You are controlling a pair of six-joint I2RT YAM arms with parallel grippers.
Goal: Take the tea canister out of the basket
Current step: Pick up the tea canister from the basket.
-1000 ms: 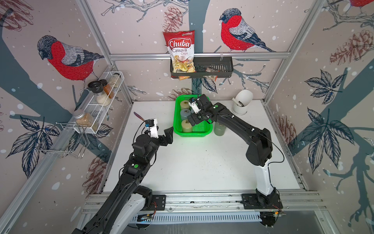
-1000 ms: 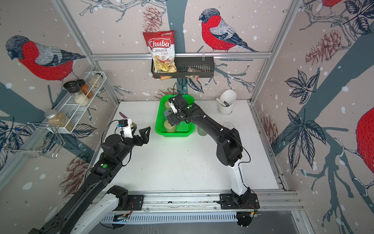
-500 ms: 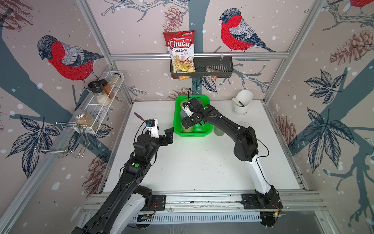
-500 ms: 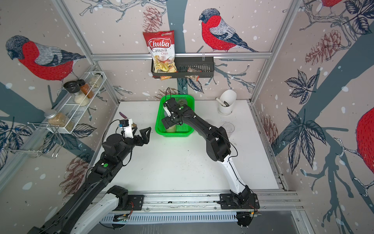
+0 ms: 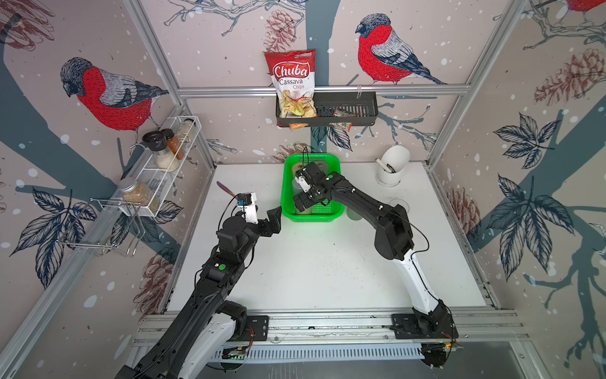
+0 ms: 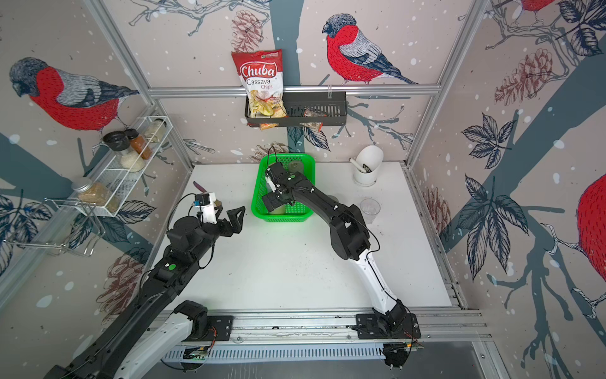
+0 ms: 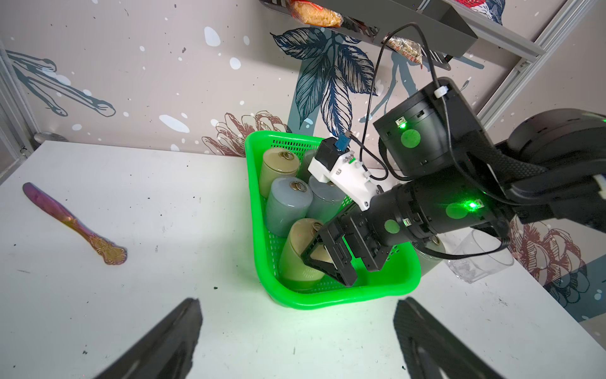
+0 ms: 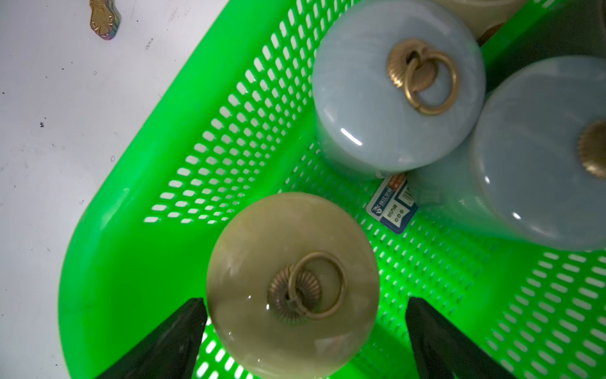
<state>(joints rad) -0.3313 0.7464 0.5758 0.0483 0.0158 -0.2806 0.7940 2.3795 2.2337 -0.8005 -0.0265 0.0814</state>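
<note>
The green basket (image 5: 286, 183) (image 6: 257, 197) stands at the back middle of the table with several tea canisters upright inside. My right gripper (image 5: 303, 203) (image 6: 272, 203) (image 8: 303, 328) reaches down into its front left corner. It is open, one finger on each side of a beige tea canister (image 8: 292, 285) (image 7: 296, 249) with a brass ring on its lid. One finger nearly touches the canister's side; the other stands clear of it. My left gripper (image 5: 273, 220) (image 7: 296, 328) hovers open and empty over the table just left of the basket's front corner (image 7: 328, 300).
Two blue-grey canisters (image 8: 396, 85) (image 8: 541, 154) and another beige one (image 7: 278, 164) crowd the basket behind. A pale canister (image 5: 353, 215) and a clear glass (image 6: 370, 208) stand right of the basket. An iridescent utensil (image 7: 72, 223) lies at the left, a white cup (image 5: 392, 164) at the back right.
My right gripper has shifted slightly from over the basket's middle to its front left and dropped around the beige canister, still open. The left arm has stayed put.
</note>
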